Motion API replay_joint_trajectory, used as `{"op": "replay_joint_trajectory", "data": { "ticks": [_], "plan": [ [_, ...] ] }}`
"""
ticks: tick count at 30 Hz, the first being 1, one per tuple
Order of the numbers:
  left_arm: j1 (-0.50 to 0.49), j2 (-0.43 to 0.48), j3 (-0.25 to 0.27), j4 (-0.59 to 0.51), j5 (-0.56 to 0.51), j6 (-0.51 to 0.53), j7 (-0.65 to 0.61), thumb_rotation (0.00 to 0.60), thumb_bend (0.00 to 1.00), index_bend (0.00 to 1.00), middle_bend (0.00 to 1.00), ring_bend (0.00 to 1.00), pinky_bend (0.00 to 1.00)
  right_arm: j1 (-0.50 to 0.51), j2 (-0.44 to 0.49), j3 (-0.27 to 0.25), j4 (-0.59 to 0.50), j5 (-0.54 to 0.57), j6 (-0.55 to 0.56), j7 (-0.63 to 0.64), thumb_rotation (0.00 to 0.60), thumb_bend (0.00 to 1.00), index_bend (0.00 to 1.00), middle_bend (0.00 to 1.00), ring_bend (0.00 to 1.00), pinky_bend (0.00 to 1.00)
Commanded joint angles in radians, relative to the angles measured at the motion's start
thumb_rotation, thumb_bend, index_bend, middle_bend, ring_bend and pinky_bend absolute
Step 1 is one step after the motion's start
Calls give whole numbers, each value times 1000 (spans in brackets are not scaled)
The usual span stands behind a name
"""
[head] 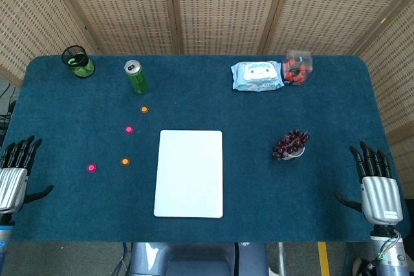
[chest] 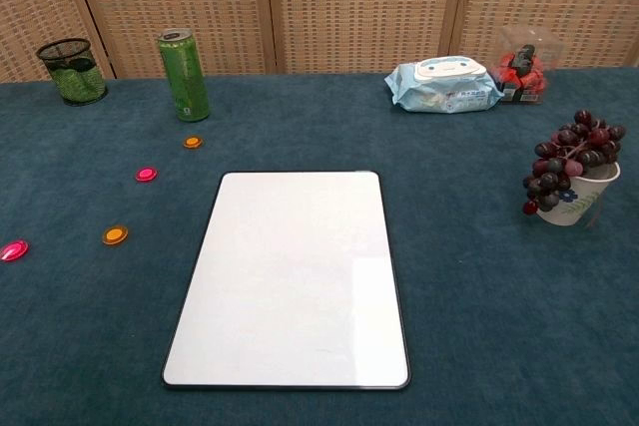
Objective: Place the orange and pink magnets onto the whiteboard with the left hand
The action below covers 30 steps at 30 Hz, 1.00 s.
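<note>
Four little round magnets are lying flat on the blue desk (head: 310, 211), to the left of the whiteboard (head: 189, 172): an orange magnet (head: 125, 161) near the board's left edge, a pink magnet (head: 91, 167) further left, another pink magnet (head: 129, 129) higher up, and another orange magnet (head: 144, 109) just below the green can (head: 136, 76). They are looking small, hard, smooth and very light, like flat buttons, so they are probably going to be slippery and easy to push away on the cloth. A good way to take one is likely a pinch on its round rim from both sides, coming down from above. The whiteboard is lying bare, with no magnet on it yet. The left hand (head: 14, 172) is hovering over the left edge of the desk, fingers spread and holding nothing, well apart from the magnets. The right hand (head: 375, 182) is hovering over the right edge, fingers apart too, with nothing in it. Farther back, a black mesh cup (head: 77, 61), a pack of wipes (head: 257, 75) and a small clear box (head: 297, 67) are standing, and a cup of grapes (head: 290, 145) is sitting to the right of the board.
</note>
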Motion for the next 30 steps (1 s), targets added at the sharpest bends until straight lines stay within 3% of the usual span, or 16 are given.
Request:
{"op": "replay_joint_trajectory", "data": {
  "ticks": [1, 13, 19, 30],
  "plan": [
    [1, 0, 0, 0, 1, 2, 1, 600, 46, 0, 0, 0, 0, 0, 0, 0, 0, 0, -1, 0, 600, 2, 0, 0, 0, 0],
    [-17, -1, -5, 23, 2, -32, -44, 600, 74, 0, 0, 0, 0, -2, 0, -2, -1, -4, 5, -5, 600, 2, 0, 0, 0, 0],
    [-90, -26, -30, 109, -11, -140, -144, 600, 157, 7, 0, 0, 0, -1, -1, -5, 3, -10, 2, -8, 600, 2, 0, 0, 0, 0],
    [-281, -162, -62, 228, -54, -423, -113, 600, 339, 325, 0, 0, 0, 1, 1, -4, 1, -4, -5, -2, 600, 2, 0, 0, 0, 0]
  ]
}}
